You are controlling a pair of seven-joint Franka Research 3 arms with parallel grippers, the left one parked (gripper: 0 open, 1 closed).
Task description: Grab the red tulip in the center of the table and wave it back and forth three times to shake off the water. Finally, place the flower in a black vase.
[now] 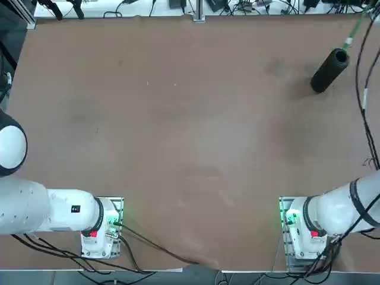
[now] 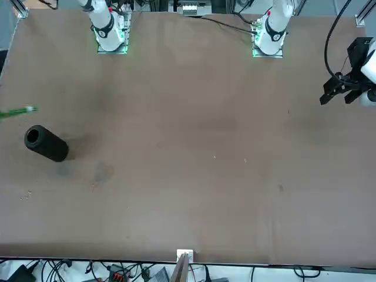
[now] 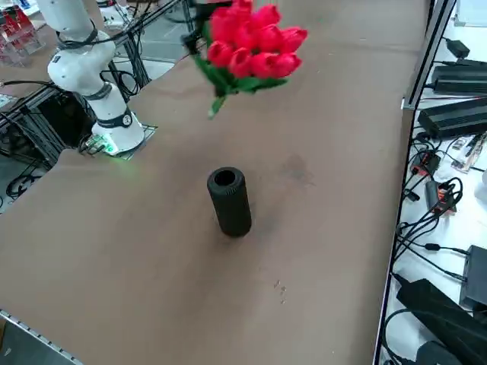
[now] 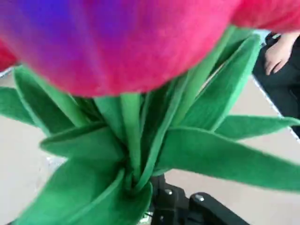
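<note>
Brown and matte, the worktop (image 1: 190, 148) is the largest thing in view and almost wholly bare, so there is wide open room for swinging and carrying. As landmark, the black vase (image 3: 229, 201) stands upright near the worktop's far right corner from the robot, close to the cable-strewn edge there; that edge, and the gear beyond it, is the one side to keep clear of.

Held aloft above and just behind the vase in the side view is the red tulip (image 3: 251, 47), a bunch of red heads over green leaves. It looks light, soft and floppy, probably fabric, with a thin stem (image 1: 355, 28) that would bend under a hard squeeze and could slip if held loosely. The stem below the leaves seems the right place to hold it.

Smallest, the right end effector (image 4: 180, 204) sits at the base of the leaves, pressed together on the stem. The vase's narrow mouth will call for a straight, well-aimed descent of the stem tip.
</note>
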